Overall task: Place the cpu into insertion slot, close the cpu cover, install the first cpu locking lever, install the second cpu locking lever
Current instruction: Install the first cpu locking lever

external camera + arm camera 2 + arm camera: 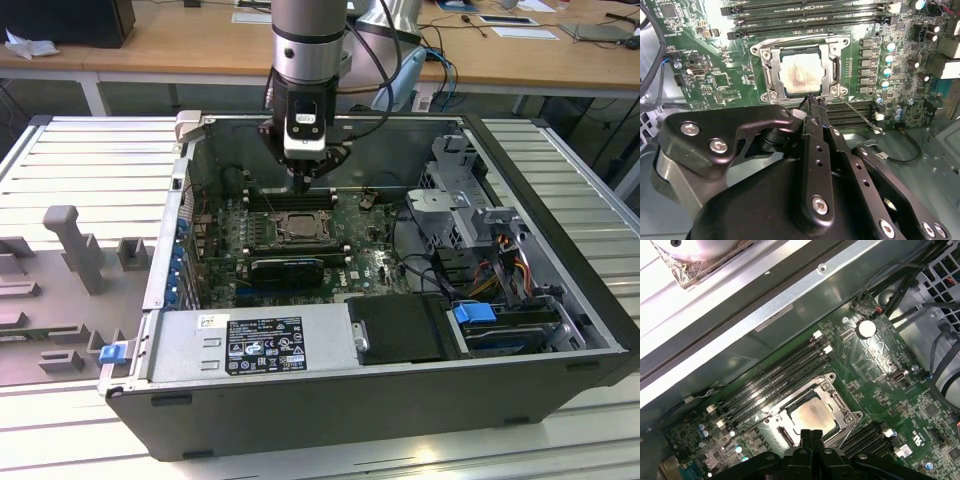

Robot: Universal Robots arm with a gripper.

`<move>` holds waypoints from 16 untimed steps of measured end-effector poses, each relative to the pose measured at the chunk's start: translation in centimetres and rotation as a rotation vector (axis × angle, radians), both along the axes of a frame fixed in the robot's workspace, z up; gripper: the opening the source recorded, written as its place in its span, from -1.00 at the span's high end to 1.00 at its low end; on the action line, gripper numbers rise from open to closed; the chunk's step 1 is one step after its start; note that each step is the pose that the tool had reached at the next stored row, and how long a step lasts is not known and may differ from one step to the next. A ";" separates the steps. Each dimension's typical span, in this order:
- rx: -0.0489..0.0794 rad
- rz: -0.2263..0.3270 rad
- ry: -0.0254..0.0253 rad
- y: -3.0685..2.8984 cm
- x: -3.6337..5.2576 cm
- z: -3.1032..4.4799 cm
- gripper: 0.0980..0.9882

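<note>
In the open grey metal computer case [400,410], the black gripper [812,100], fingers pressed together and empty, hovers beside the silver-rimmed square insertion slot [761,51]. The silvery windowed cpu cover [771,75] lies over the pale square cpu [799,75]. The thin wire locking lever [860,114] juts free and probably wants a steady downward push.

Pale grey ribbed-metal slatted worktop [90,150] fills the foreground, w/ grey moulded plastic fixture blocks [75,245] near its edge at the exterior view's left. Beyond its far edge runs a long light-brown wooden desk [180,45] on white legs [92,95]. On the desk: black box [70,20] at the exterior view's left end, crumpled white paper [28,44] just beside it, flat white sheets [525,32] twd the exterior view's right end. Lighting bright, even; soft glare on the slats.
</note>
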State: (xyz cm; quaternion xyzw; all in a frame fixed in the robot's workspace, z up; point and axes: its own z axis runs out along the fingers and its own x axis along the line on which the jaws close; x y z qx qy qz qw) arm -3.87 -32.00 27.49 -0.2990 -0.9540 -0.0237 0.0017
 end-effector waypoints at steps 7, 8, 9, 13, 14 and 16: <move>0.000 0.056 0.0000 0.00 0.00 0.00 0.98; 0.000 0.065 0.0000 0.00 0.00 0.00 0.98; 0.000 0.078 0.0000 0.00 0.00 0.00 0.98; 0.000 0.101 0.0001 0.00 0.00 0.00 0.98; 0.000 0.109 0.0000 0.00 0.00 0.00 0.98; 0.000 0.128 0.0000 0.00 0.00 0.00 0.98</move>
